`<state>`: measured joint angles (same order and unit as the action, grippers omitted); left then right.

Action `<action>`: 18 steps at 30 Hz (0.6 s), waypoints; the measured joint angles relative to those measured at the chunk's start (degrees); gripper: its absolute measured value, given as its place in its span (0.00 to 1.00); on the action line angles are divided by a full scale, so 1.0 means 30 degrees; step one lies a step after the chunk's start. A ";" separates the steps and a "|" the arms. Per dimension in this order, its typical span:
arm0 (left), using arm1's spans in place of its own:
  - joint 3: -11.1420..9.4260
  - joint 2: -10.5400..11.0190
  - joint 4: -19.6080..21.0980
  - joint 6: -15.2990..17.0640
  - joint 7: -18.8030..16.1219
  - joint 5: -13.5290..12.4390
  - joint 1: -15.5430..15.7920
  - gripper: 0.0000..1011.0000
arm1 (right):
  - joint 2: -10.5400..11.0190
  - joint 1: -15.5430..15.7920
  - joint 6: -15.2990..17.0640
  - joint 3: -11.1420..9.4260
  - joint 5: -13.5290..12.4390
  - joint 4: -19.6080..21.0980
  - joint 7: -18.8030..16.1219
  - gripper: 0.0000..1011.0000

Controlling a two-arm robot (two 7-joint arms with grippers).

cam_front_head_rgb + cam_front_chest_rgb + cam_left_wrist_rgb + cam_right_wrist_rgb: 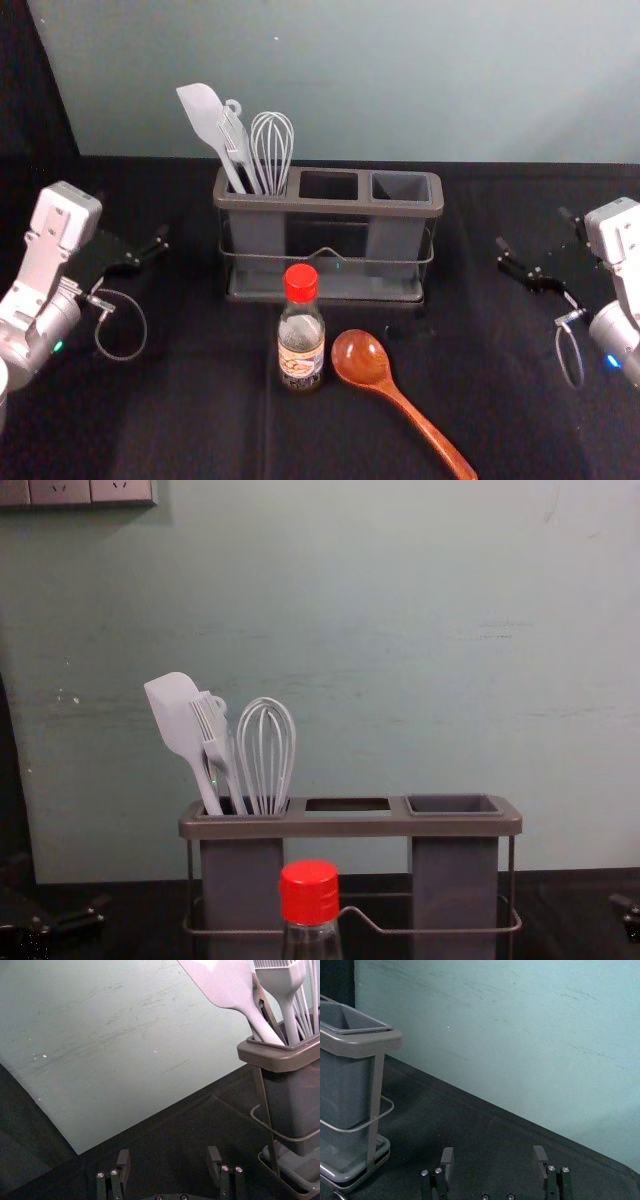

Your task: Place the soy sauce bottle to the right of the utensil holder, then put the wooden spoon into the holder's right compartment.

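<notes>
Risking: bottle [301, 340] being knocked onto adjacent spoon [362, 359] by off-centre grasp; left gripper [169, 1158], right gripper [493, 1155] being held wide, flanking holder [402, 209].

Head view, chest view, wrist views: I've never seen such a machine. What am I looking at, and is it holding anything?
This is a robot with two arms, pictured by its own cameras. The head view looks forward and down, the chest view looks forward from lower, and each wrist view comes from one arm.

On the dark surface stands a utensil holder, with a spatula, a brush and a whisk in its left compartment. In front stands a soy sauce bottle; a wooden spoon lies to its right.

The left gripper is left of the holder, the right gripper right of it. Both have their fingers apart with nothing between them, so nothing is held.
</notes>
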<state>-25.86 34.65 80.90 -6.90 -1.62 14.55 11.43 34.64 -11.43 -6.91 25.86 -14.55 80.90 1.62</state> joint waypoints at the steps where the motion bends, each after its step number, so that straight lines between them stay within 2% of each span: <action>1: -0.0002 0.0000 0.0000 -0.0001 0.0000 0.0000 -0.0001 0.99 | 0.0001 0.0000 0.0001 0.0000 0.0000 0.0000 0.0000 0.99; 18: -0.0001 0.0000 0.0000 -0.0001 0.0000 0.0000 -0.0001 0.99 | 0.0000 0.0000 0.0001 0.0000 0.0000 0.0000 0.0000 0.99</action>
<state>-25.86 34.64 80.90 -6.91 -1.62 14.55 11.43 34.65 -11.43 -6.91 25.86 -14.55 80.90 1.62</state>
